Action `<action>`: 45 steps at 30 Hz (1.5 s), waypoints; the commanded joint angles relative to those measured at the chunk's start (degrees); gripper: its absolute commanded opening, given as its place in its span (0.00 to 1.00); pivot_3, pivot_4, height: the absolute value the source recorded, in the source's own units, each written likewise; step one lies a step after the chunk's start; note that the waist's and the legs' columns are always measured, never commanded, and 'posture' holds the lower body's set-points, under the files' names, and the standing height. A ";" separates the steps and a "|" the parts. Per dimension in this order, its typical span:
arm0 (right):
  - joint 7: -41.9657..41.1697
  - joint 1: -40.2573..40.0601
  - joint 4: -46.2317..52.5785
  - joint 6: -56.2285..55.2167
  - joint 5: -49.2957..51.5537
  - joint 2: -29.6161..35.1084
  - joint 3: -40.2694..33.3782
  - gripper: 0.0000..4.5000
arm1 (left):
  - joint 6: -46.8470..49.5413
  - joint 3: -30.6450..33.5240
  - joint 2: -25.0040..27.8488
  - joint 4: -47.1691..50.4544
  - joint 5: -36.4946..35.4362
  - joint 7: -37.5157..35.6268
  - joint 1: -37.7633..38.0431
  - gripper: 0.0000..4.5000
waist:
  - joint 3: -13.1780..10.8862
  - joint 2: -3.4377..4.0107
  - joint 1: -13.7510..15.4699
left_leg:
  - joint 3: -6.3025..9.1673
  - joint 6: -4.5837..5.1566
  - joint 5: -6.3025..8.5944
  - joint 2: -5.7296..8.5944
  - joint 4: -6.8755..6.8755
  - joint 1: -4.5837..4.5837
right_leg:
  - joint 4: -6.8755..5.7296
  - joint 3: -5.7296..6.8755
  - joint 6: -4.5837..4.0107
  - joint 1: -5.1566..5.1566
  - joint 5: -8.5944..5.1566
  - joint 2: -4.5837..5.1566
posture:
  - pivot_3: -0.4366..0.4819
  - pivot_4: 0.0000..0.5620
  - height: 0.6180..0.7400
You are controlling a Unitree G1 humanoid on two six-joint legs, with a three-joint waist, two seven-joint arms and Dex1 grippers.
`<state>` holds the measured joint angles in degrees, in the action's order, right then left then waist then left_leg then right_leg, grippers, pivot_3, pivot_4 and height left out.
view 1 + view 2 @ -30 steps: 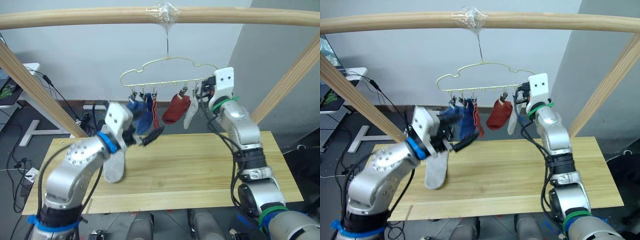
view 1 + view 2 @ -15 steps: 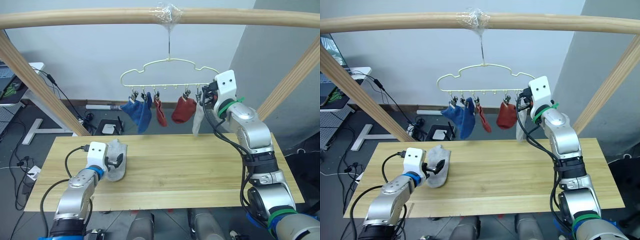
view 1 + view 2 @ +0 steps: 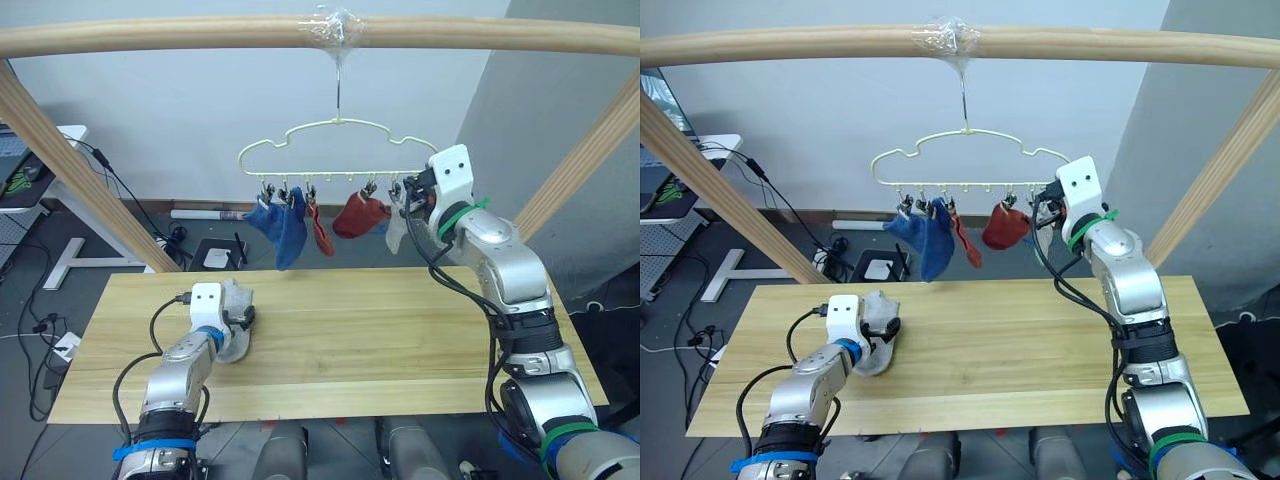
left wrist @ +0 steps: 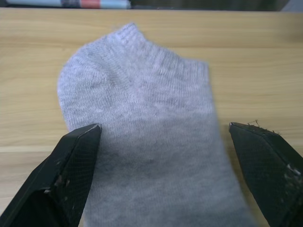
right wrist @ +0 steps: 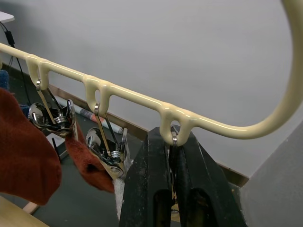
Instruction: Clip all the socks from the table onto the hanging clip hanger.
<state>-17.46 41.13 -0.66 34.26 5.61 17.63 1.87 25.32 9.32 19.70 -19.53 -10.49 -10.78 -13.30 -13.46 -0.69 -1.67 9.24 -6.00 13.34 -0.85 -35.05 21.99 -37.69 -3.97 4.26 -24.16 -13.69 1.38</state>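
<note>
Grey sock (image 4: pixel 142 137) is the last one on the counter (image 3: pixel 400 330) — it lies flat near the robot's left end of the planks, directly under the left pincer (image 4: pixel 165 175). That pincer is spread wide: in the left wrist view one finger sits at each long edge of the sock, so the fabric's width falls in the gap. The sock's long axis runs straight away from the pincer, cuff end farthest out. Judgement: closing from here pinches across the width, which should work, though soft knit could bunch or slip.

Five socks already hang from the clip hanger (image 3: pixel 330 125): two blue (image 3: pixel 280 225), two rust red (image 3: pixel 360 215) and one pale grey (image 3: pixel 396 232) at the robot's right end. The hanger hooks onto the wooden beam (image 3: pixel 150 38) overhead.

Right pincer (image 5: pixel 174 189) is up at the hanger's right end, fingers pressed together on the outermost clip (image 5: pixel 173 138) — it looks to be holding that clip. Which clips are free I can't tell.

Left arm is clearly the nearer one to the counter sock; the hanger sits well above and to the robot's right of it, so the coming lift goes up and inward.
</note>
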 commanded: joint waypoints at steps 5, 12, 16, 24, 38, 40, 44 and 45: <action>0.45 -1.83 3.19 2.08 -0.12 0.75 -0.99 0.00 | 1.33 -0.19 -0.83 -0.93 -0.17 -2.49 1.40 0.67 | 0.01 0.01 0.09 | 0.00 -0.01 0.00 0.01 0.00 -0.02 | 0.01 0.00 0.02 0.04 -0.01 0.02 | 0.55 0.41 1.00; 0.19 -2.33 3.85 3.11 0.11 0.99 -1.25 0.00 | 2.07 1.65 -1.88 -0.65 -0.92 -2.63 2.03 0.23 | 0.02 0.02 0.11 | 0.00 -0.01 -0.01 0.03 0.00 -0.07 | 0.01 0.00 0.07 0.09 -0.04 0.04 | 0.56 0.40 1.00; -0.16 -1.91 3.27 3.34 0.37 1.31 -1.69 0.00 | 1.25 0.51 -1.37 1.00 -0.45 -4.41 2.48 0.01 | 0.02 0.02 0.17 | 0.00 -0.01 -0.01 0.03 0.00 -0.07 | 0.01 0.00 0.08 0.10 -0.05 0.04 | 0.56 0.40 1.00; -3.60 2.13 2.00 12.31 5.01 4.22 -5.20 0.00 | -5.86 -11.30 -1.01 20.71 0.06 -16.59 4.69 0.01 | -0.01 -0.05 0.66 | 0.01 -0.02 -0.01 0.09 0.00 0.08 | 0.12 0.02 0.00 0.05 0.01 0.13 | 0.56 0.39 1.00; 1.53 18.57 -4.73 53.65 16.58 0.45 -24.60 0.00 | -26.20 -27.83 -5.16 31.74 8.28 -23.67 -2.95 0.01 | -0.01 -0.02 0.69 | 0.01 0.03 0.01 0.10 0.08 0.38 | 0.62 0.05 -0.13 0.04 0.17 0.13 | 0.51 0.40 1.00; 2.16 19.80 -5.21 55.86 16.63 -0.31 -26.62 0.00 | -28.72 -28.55 -5.38 30.08 10.02 -23.30 -3.39 0.01 | -0.02 0.00 0.58 | 0.01 0.07 0.04 0.10 0.09 0.39 | 0.64 0.05 -0.15 0.01 0.16 0.13 | 0.51 0.40 1.00; 3.86 22.05 -6.53 58.24 17.05 -1.32 -29.36 0.00 | -32.55 -28.35 -6.79 24.41 12.94 -20.84 -5.52 0.01 | -0.05 0.05 0.48 | 0.00 0.09 0.05 0.10 0.09 0.44 | 0.65 0.06 -0.15 -0.02 0.15 0.13 | 0.50 0.41 1.00; 4.23 22.15 -6.63 58.24 17.61 -1.43 -29.62 0.00 | -33.26 -28.15 -6.99 23.53 13.22 -20.53 -5.87 0.01 | -0.06 0.06 0.48 | 0.01 0.09 0.05 0.10 0.07 0.46 | 0.65 0.08 -0.15 -0.02 0.15 0.13 | 0.49 0.42 1.00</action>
<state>-14.58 62.82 -7.25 91.63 22.47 15.72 -26.14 -5.40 -18.91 13.37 3.56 2.10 -32.39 -18.21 -13.52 -0.64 -1.19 9.25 -5.91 13.39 -0.75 -34.98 22.46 -37.04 -3.90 4.12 -24.18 -13.54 1.51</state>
